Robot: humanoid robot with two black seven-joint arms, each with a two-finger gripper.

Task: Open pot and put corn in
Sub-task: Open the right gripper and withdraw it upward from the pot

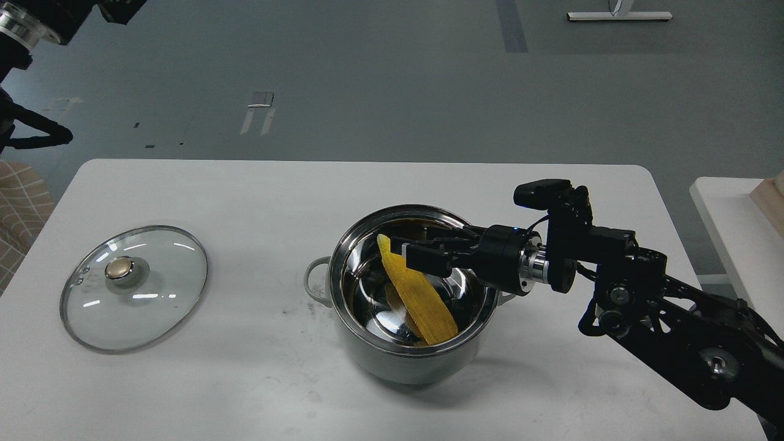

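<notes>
Pots: one pot, grey outside, shiny steel inside, with a pale loop handle showing on its left side.
Corn: one yellow corn, lying slanted inside the pot, pointed tip up toward the far left wall, broad end against the near right wall.
Lids: one glass lid with a gold knob, lying flat on the table, well apart from the pot, to its left.
Pot contents: the corn only, plus its reflection in the steel.
Pot state: open, upright, right of the table's middle.
Arms: two; the right arm reaches in from the lower right, the left arm shows only as a dark part at the upper left corner.
Right gripper: the right gripper is over the pot's mouth, fingers spread, pointing left, the tips just beside the upper part of the corn; whether they touch it I cannot tell.
Left gripper: not seen.
Table: one white table with rounded corners, a few faint smudges near the pot.
Other surface: a second white top at the right edge, with a pale wooden piece on it.
Room: grey floor with tape marks, a white bar-shaped base at the far top right, a checked tan fabric at the left edge.
</notes>
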